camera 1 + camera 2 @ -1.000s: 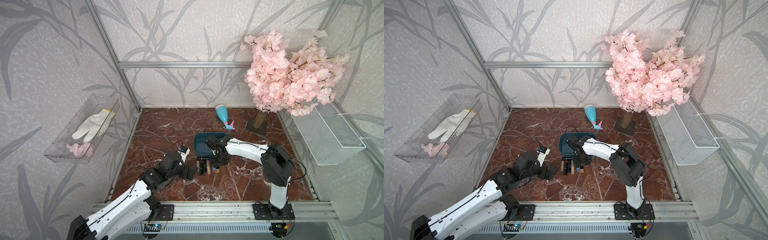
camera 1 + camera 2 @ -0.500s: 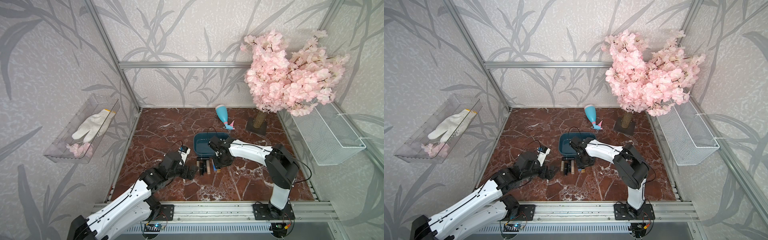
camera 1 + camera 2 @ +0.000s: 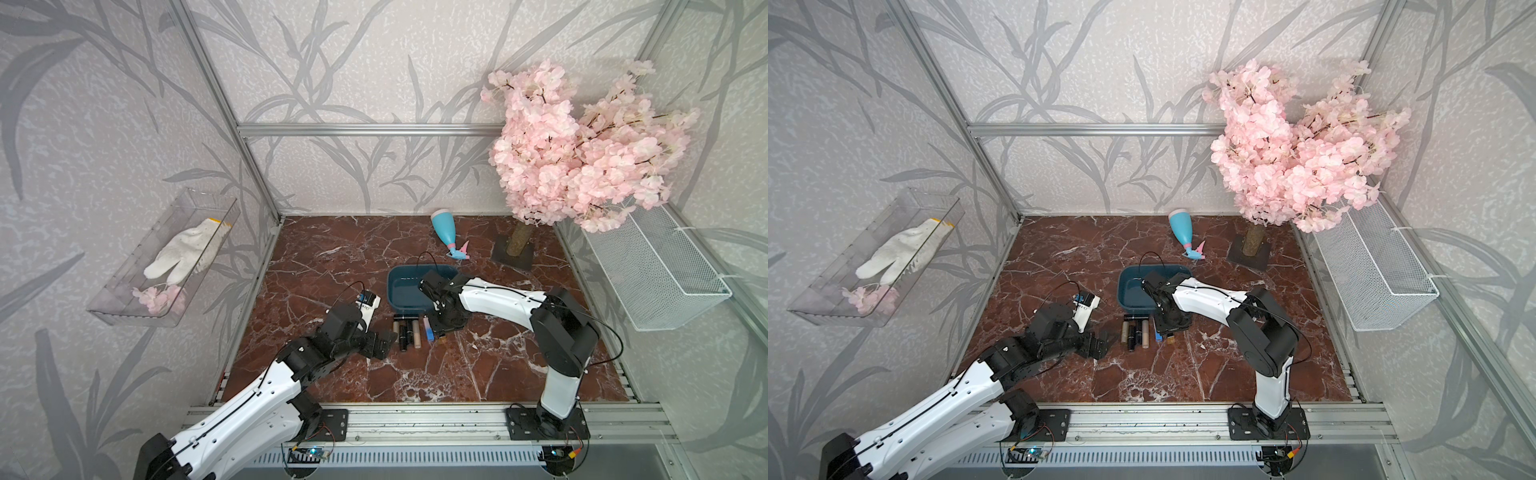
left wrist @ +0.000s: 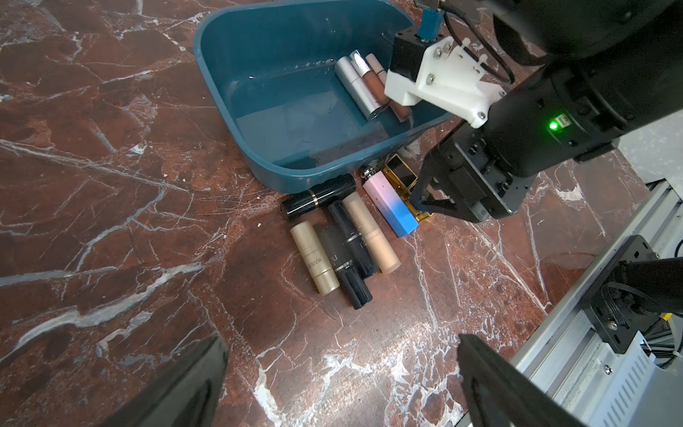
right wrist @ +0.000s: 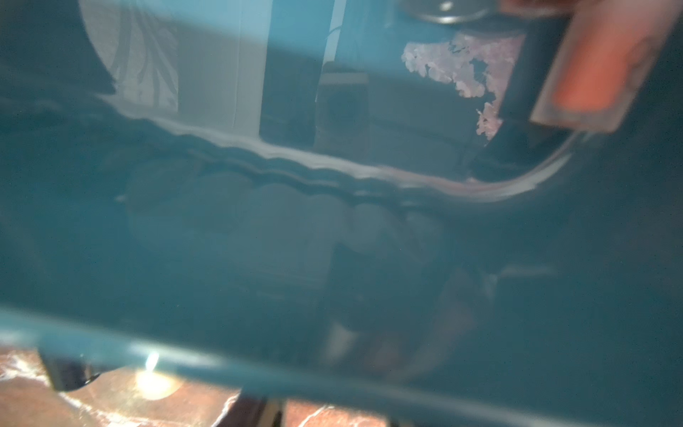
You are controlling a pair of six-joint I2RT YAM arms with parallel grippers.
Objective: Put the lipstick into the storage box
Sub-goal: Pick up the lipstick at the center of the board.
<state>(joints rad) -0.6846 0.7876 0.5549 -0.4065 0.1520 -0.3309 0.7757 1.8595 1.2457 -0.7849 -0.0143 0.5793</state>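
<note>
Operator: Where is your right gripper (image 4: 425,209)?

Me: Low on the marble table (image 3: 332,270), just outside the near wall of the storage box (image 4: 207,63). Its fingertips are down at the gold lipstick (image 4: 401,173), which lies flat just beside the pink-and-blue lipstick (image 4: 390,205).

Operator: Clamped on it?

Me: I cannot tell. In the left wrist view, 1 finger covers that end of the case. My right wrist camera gives only the box's teal wall, blurred.

Operator: And your left gripper (image 4: 342,342)?

Me: It hangs over the table near the row of tubes. Its jaws are wide apart, with nothing between them.

Operator: What is in the box?

Me: 3 tubes lie together by 1 wall: a silver lipstick (image 4: 356,87), a brown gloss tube (image 4: 373,79) and a pale pink tube (image 4: 377,66).

Operator: And outside?

Me: 7, counting the gold one. A black lipstick (image 4: 318,197) lies along the box's near wall. Next to it, packed side by side, are a beige lipstick (image 4: 314,258), 2 dark lipsticks (image 4: 351,236) and a tan lipstick (image 4: 371,233).
</note>
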